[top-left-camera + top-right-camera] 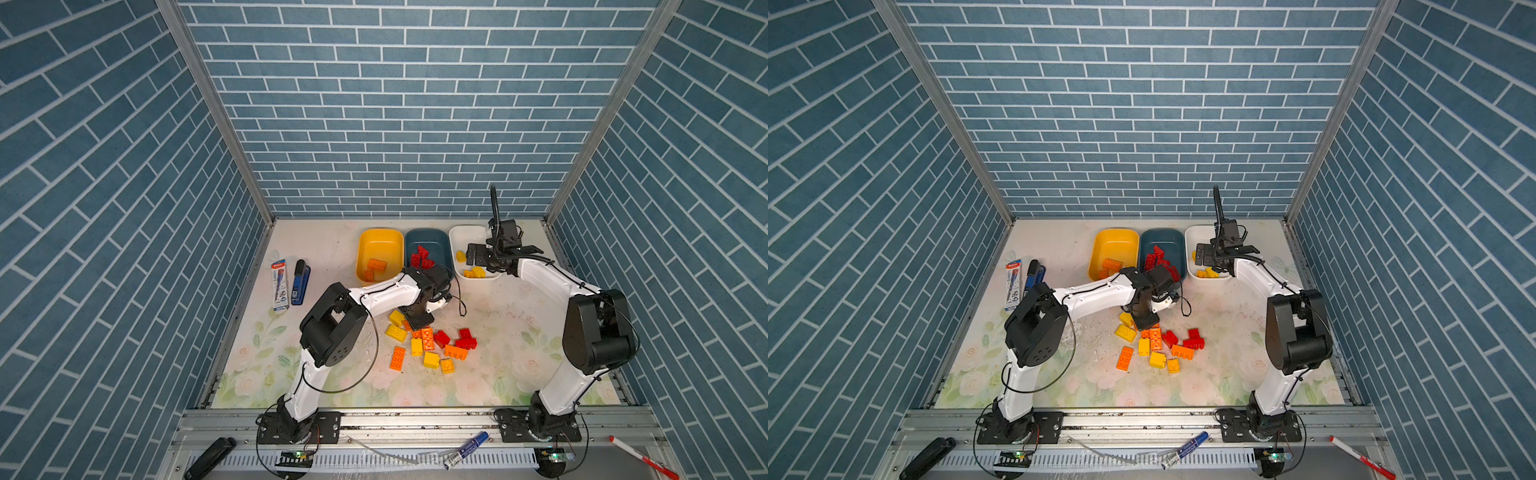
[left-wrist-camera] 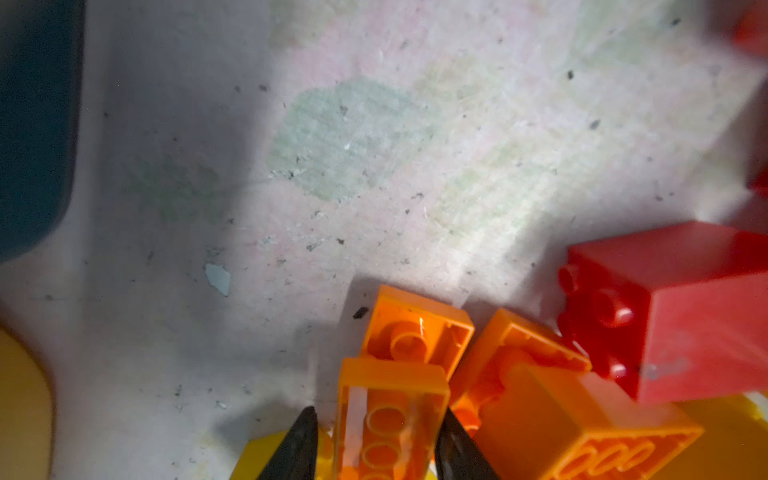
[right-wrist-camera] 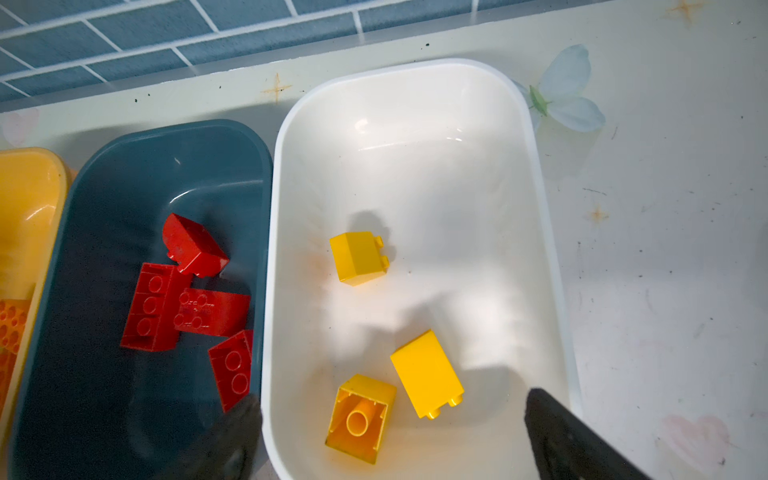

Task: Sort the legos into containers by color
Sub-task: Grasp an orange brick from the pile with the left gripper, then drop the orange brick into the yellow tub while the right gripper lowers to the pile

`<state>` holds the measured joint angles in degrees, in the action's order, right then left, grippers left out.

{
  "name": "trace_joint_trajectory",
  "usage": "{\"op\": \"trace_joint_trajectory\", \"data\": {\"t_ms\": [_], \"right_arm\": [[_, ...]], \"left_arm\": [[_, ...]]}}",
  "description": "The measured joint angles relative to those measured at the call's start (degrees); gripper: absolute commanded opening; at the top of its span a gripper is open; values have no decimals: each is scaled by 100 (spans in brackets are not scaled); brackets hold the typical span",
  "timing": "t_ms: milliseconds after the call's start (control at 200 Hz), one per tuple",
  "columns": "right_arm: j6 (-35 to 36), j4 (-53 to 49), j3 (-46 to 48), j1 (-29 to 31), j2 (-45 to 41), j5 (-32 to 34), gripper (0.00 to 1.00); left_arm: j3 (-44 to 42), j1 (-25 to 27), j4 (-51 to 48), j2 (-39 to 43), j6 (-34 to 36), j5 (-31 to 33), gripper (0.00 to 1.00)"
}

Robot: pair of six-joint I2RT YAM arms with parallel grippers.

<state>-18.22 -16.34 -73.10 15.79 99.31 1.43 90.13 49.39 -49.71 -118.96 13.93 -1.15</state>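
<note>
Loose red, orange and yellow legos [image 1: 428, 345] lie in a heap mid-table. My left gripper [image 1: 419, 320] reaches down into the heap's far edge. In the left wrist view its fingers [image 2: 453, 446] are closing from both sides of an upturned orange lego [image 2: 392, 415]. Along the back stand the yellow container [image 1: 380, 237] holding orange legos [image 1: 376, 266], the teal container [image 1: 428, 239] holding red legos [image 3: 156, 307], and the white container [image 3: 415, 166] holding three yellow legos [image 3: 359, 257]. Over the white one hovers my right gripper [image 3: 392, 397], wide open with nothing in it.
A pen pack [image 1: 280, 284] and a blue stapler [image 1: 300, 282] lie at the left of the table. On the front rail are a blue marker [image 1: 465, 449], a red marker [image 1: 640, 457] and a black tool [image 1: 210, 457]. Brick-pattern walls close three sides.
</note>
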Motion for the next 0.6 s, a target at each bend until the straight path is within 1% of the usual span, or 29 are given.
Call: {"op": "trace_joint_trajectory", "data": {"t_ms": [90, 315, 475, 600], "right_arm": [[0, 0, 0, 0, 0, 0, 99], [0, -9, 131, 0, -125, -17, 99], [0, -17, 308, 0, -382, -76, 99], [0, -20, 494, 0, -608, -177, 99]], "left_arm": [[0, 0, 11, 0, 24, -2, 33], [-81, -37, 111, 114, -37, -72, 27], [-223, -162, 243, 511, -155, -221, 24], [-367, -343, 490, 872, -310, -295, 24]]}}
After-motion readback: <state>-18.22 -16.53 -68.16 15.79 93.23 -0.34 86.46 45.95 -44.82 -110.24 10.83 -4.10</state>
